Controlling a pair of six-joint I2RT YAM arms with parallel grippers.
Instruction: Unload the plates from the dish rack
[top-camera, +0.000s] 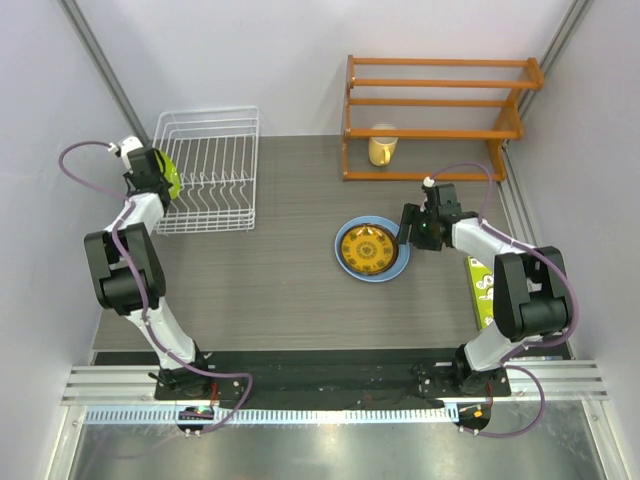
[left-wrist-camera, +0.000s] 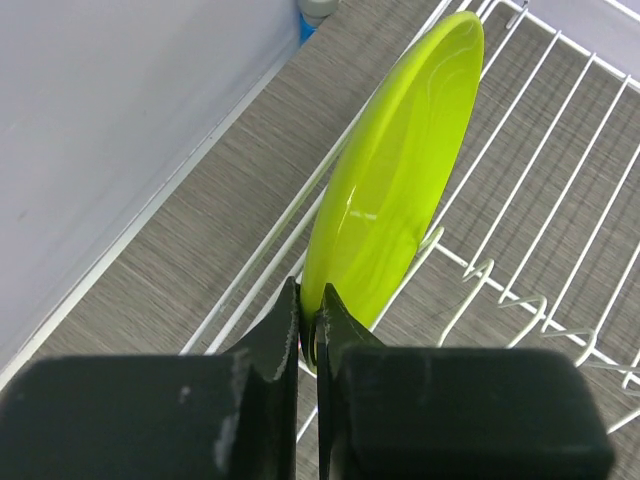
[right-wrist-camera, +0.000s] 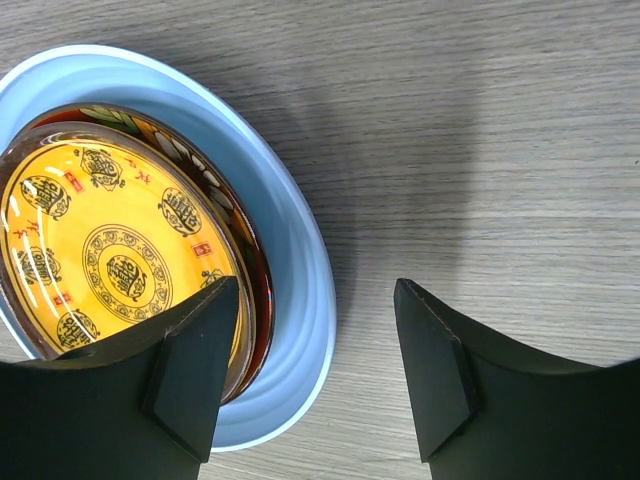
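The white wire dish rack (top-camera: 215, 170) stands at the far left of the table. My left gripper (top-camera: 158, 172) is shut on the rim of the lime green plate (left-wrist-camera: 395, 190), which stands on edge at the rack's left side (left-wrist-camera: 520, 280). A stack of plates lies flat at mid table: the light blue plate (top-camera: 398, 262) at the bottom, the dark red one (right-wrist-camera: 252, 265) on it, the yellow-orange patterned one (top-camera: 366, 249) on top. My right gripper (top-camera: 410, 228) is open and empty over the stack's right rim, one finger above the yellow plate (right-wrist-camera: 110, 265).
An orange wooden tiered shelf (top-camera: 435, 118) stands at the back right with a pale yellow mug (top-camera: 382, 148) on its lowest level. A green and white box (top-camera: 480, 290) lies at the right edge. A grey wall runs along the left of the rack.
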